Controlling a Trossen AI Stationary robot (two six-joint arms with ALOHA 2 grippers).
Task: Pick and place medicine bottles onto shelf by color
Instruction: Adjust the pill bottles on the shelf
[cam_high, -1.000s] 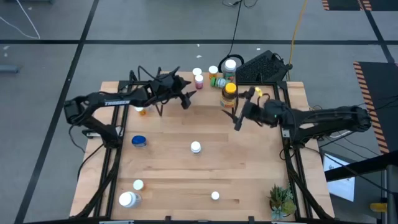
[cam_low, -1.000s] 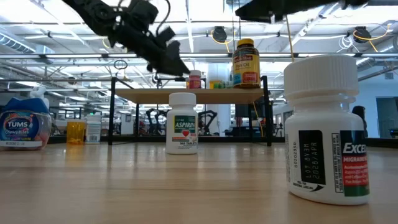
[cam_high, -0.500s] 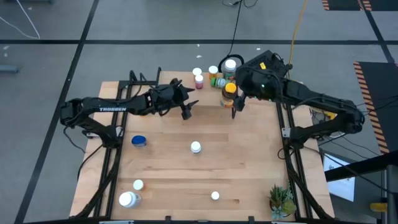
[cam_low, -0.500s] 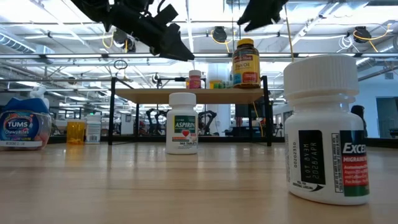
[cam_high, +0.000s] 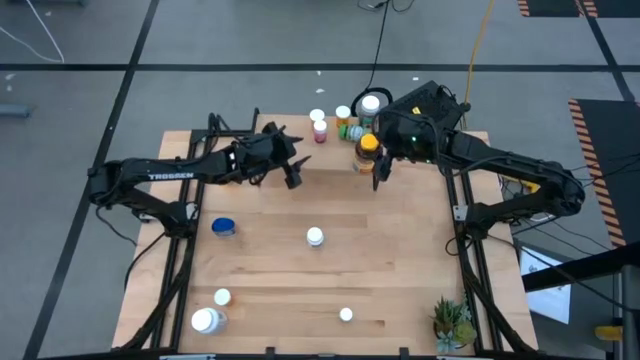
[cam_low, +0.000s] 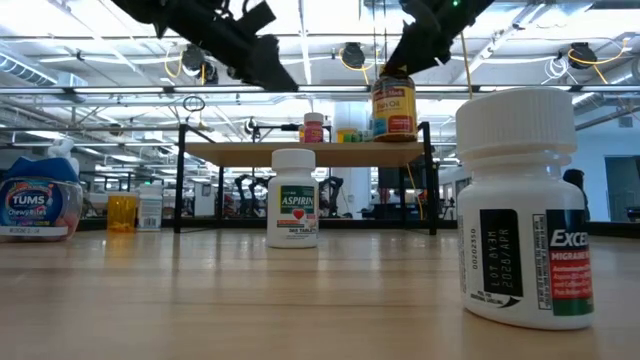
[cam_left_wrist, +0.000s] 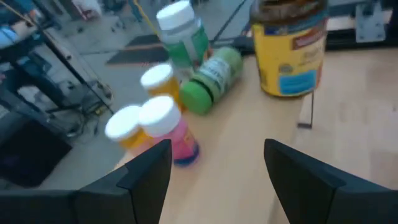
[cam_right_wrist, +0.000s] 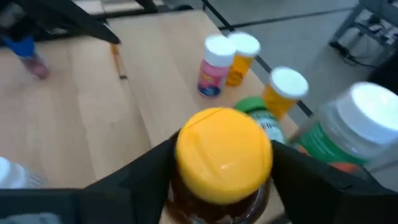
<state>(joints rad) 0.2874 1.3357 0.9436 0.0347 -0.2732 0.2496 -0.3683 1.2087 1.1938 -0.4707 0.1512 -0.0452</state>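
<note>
Right gripper sits spread around the yellow-lidded amber bottle on the shelf; we see a dark finger on each side of the lid, though we cannot tell whether they press it. That bottle stands at the shelf's right end, just beside a green bottle lying on its side and a tall green bottle with a white cap. Our left gripper hangs open above the shelf, empty, facing a pink bottle and two orange ones. Elsewhere on the table we see an aspirin bottle, a blue jar and a potted plant.
</note>
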